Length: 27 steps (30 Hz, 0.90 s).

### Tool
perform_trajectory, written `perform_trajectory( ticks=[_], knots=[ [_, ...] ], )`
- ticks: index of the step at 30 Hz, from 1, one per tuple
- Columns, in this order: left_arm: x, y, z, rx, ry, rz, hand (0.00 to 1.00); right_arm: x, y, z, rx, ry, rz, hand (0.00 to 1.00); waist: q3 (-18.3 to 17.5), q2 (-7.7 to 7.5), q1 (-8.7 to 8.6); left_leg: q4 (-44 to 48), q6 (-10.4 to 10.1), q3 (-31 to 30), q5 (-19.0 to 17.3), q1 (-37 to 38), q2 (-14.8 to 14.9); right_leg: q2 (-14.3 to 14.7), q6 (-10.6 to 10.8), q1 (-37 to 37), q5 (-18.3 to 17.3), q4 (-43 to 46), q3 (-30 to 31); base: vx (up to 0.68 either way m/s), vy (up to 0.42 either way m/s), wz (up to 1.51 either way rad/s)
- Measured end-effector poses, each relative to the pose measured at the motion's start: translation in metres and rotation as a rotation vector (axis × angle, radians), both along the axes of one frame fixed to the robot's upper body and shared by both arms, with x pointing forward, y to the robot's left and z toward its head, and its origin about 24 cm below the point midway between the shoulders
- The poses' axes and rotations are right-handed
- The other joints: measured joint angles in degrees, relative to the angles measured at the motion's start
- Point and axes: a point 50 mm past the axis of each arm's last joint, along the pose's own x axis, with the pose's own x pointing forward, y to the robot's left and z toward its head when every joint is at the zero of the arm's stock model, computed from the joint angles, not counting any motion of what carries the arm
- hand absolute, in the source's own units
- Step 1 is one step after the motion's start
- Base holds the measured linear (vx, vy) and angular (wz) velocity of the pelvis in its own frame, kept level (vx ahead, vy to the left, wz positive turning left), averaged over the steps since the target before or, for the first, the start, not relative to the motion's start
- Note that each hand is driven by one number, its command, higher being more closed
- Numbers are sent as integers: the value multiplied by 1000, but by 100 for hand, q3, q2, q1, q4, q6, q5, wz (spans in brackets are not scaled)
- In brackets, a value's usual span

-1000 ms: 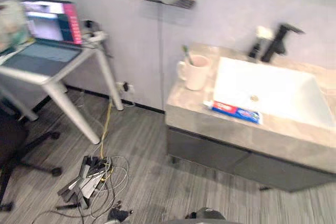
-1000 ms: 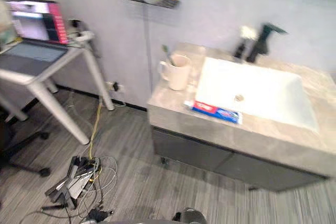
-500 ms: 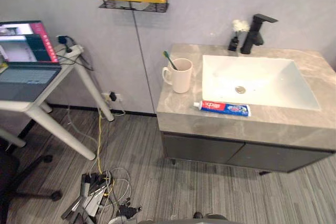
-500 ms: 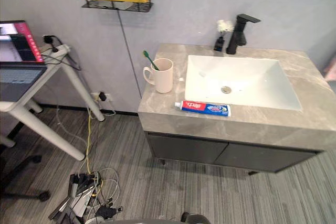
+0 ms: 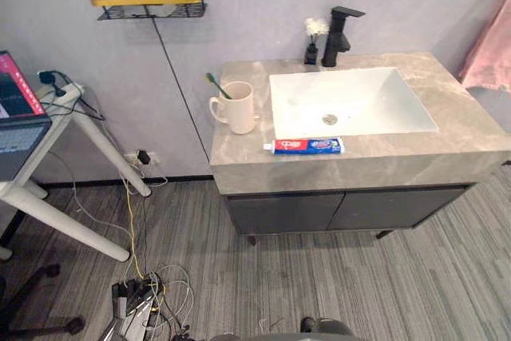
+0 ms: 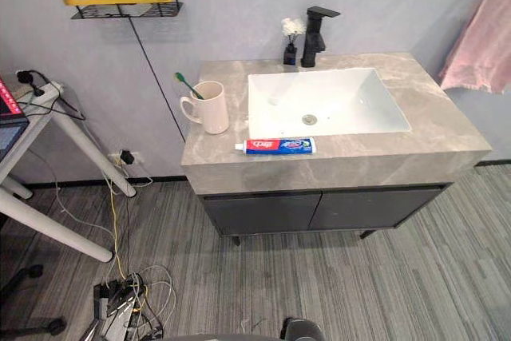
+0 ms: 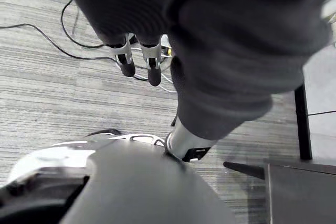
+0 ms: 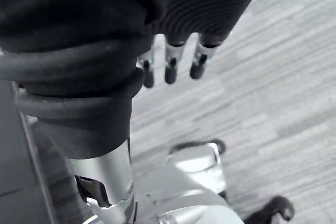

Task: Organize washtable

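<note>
A grey marble washtable (image 5: 451,145) stands against the wall, with a white sink (image 5: 359,89) set into its top. Left of the sink sits a cream mug (image 5: 238,108) holding a green toothbrush (image 5: 214,81). A red and blue toothpaste tube (image 5: 305,146) lies flat in front of the sink, near the front edge. Behind the sink are a black tap (image 5: 334,33) and a small black vase (image 5: 310,47) with a white flower. My left hand (image 7: 153,72) and right hand (image 8: 171,69) hang over the floor, fingers straight and holding nothing.
A yellow-rimmed wire shelf (image 5: 148,1) with a white item hangs on the wall to the left. A pink towel (image 5: 487,53) hangs at the right. A white desk (image 5: 60,129) with a laptop (image 5: 12,121) stands left, with tangled cables (image 5: 144,301) on the floor below. Dark cabinet doors (image 5: 343,209) sit under the counter.
The camera has swung to the right, so the washtable sits more central and the pink towel has come into view. Nothing on the counter has moved.
</note>
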Motion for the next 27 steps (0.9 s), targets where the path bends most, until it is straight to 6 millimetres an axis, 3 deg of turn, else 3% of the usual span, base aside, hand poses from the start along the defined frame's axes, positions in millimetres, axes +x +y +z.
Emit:
perform_trajectory(
  ticks=[15,16,27],
  knots=[
    [6,6,3,38,-76,248,0,-10,9,-2,8,2,-90,0,2,-61,9,-468,69,342,98,248,-182,112,106,331,770,-1152,419,-5,39,-15],
    [-1,6,2,43,-47,188,0,-13,1,0,-17,17,-1,0,48,-91,132,-884,158,-296,171,505,-480,10,203,932,1508,-2386,569,31,28,0],
    [1,6,3,52,-67,185,0,-11,3,0,-20,3,-6,0,43,-122,137,-1109,204,-462,280,484,-598,-31,218,874,1517,-2405,389,-5,-7,6]
  ],
)
